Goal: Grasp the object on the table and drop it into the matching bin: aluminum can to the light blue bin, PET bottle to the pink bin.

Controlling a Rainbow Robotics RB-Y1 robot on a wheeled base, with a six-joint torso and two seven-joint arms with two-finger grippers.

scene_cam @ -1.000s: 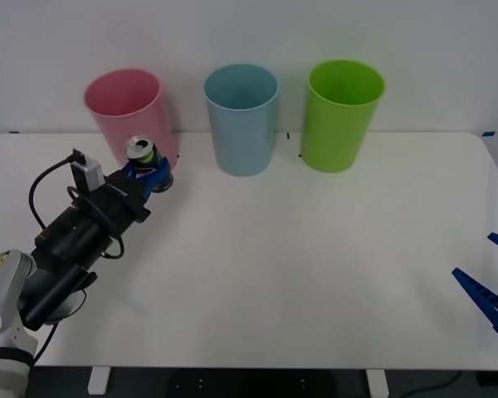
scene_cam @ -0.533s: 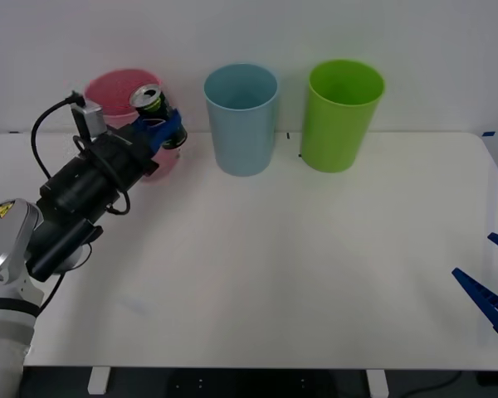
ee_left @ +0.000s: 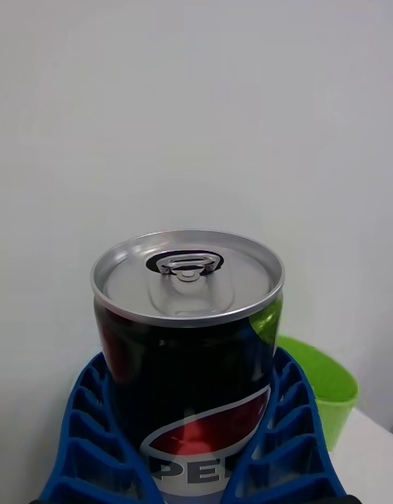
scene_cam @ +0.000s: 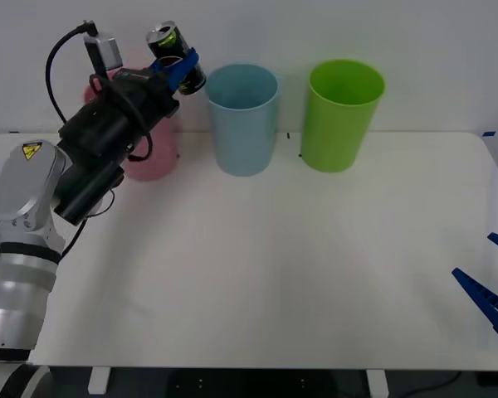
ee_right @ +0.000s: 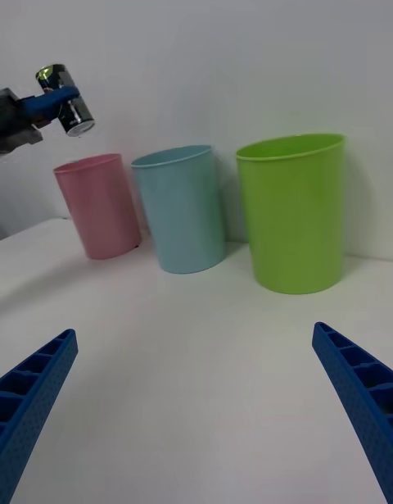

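Observation:
The aluminum can (scene_cam: 176, 56) is dark with a silver pull-tab top and a green-and-red label. My left gripper (scene_cam: 180, 68) is shut on the can (ee_left: 188, 365) and holds it tilted in the air, above the gap between the pink bin (scene_cam: 153, 149) and the light blue bin (scene_cam: 243, 120). The can (ee_right: 65, 99) also hangs high above the pink bin (ee_right: 100, 204) and left of the light blue bin (ee_right: 182, 206) in the right wrist view. My right gripper (scene_cam: 491, 282) rests open at the table's (scene_cam: 299, 265) right front edge, its fingers (ee_right: 360, 389) wide apart.
A green bin (scene_cam: 344, 114) stands right of the light blue one along the back of the white table. My left arm (scene_cam: 83, 166) crosses in front of the pink bin. A white wall rises behind the bins.
My left gripper has lifted the can from mid-air beside the pink bin up and to the right, above the bins' rims. The right arm has not moved.

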